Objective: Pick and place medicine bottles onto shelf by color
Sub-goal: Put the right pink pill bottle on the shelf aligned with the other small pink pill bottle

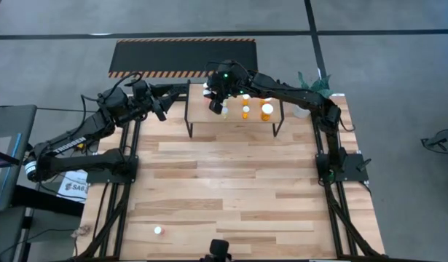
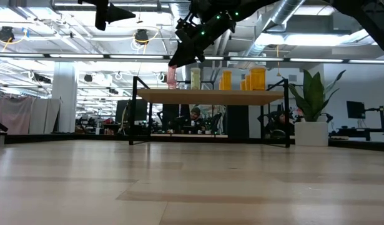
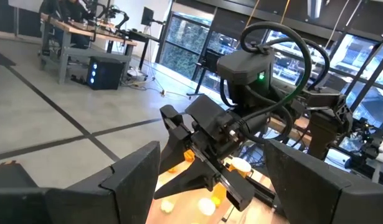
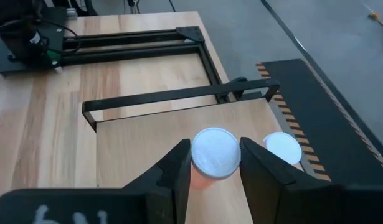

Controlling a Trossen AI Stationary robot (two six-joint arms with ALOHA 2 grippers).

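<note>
- Your right gripper pinches a pink bottle by its white cap, over the shelf's left end.
- Orange bottles stand on the shelf's right part.
- Your left gripper waits beside the shelf, fingers spread.

"TROSSEN" lettering on the left arm; paper label beneath unreadable.

Both arms are showing matte black, jointed housings with black cables looping along them. The left arm, at the frame's left, is wearing white lettering, while a green light is glowing on the right arm's wrist near top centre.
</note>
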